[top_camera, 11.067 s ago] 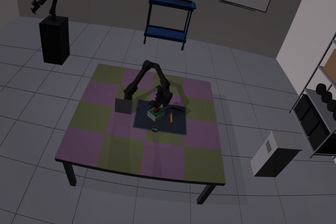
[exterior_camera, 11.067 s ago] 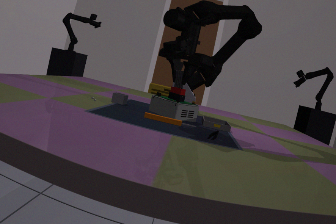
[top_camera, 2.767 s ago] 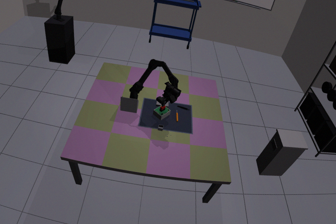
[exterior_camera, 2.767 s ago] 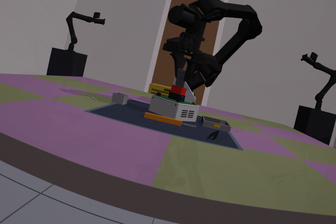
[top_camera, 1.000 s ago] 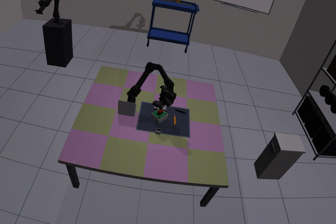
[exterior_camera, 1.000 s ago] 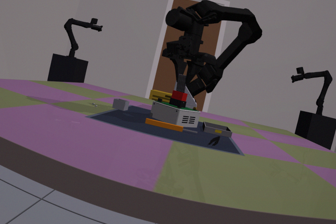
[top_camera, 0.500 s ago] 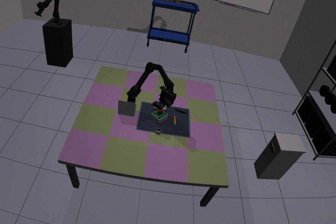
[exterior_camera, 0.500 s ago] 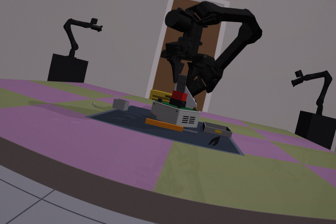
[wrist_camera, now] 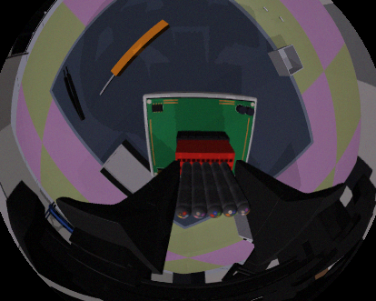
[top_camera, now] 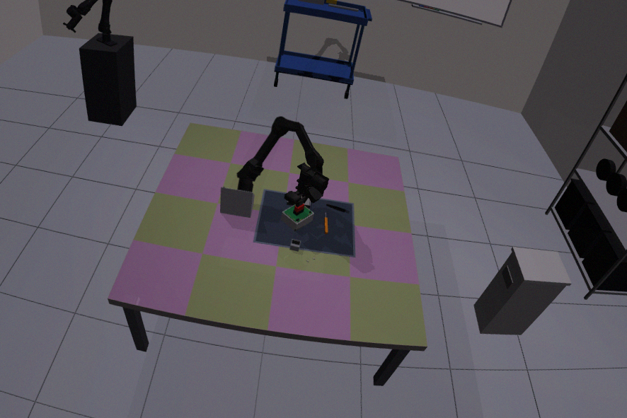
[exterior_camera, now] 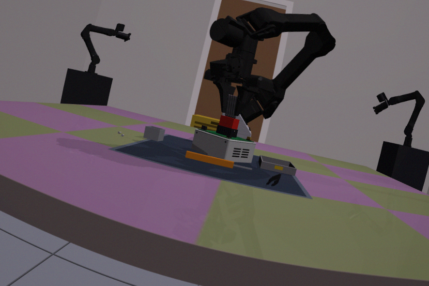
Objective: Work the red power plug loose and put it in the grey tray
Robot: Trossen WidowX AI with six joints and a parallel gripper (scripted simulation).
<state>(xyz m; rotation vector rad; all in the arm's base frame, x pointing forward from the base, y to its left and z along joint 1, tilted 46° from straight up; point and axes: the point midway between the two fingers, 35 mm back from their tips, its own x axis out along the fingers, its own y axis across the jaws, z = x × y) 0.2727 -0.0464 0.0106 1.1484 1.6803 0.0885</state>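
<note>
Pincer (top_camera: 297, 202) (exterior_camera: 231, 112) (wrist_camera: 207, 166) released, fingers around the red plug (top_camera: 299, 207) (exterior_camera: 229, 122) (wrist_camera: 205, 155); plug in its black socket (exterior_camera: 226, 130) (wrist_camera: 202, 135).

High overhead oblique view, low table-edge exterior; wrist close, facing board (wrist_camera: 196, 115).

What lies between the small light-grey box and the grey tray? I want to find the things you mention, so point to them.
The green circuit board (top_camera: 304, 215) (exterior_camera: 214, 131) (wrist_camera: 192, 115) on its housing, seen in the wrist and exterior views.

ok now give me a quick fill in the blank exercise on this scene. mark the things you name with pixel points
The screwdriver's handle (top_camera: 326, 225) (exterior_camera: 209, 159) (wrist_camera: 139, 47) is coloured ____. The plug's block (top_camera: 298, 209) (exterior_camera: 229, 122) (wrist_camera: 205, 155) is coloured ____. The circuit board (top_camera: 301, 213) (exterior_camera: 211, 133) (wrist_camera: 198, 115) is coloured ____. The rolling cart (top_camera: 327, 10) behind the table is coloured ____.

orange; red; green; blue
</note>
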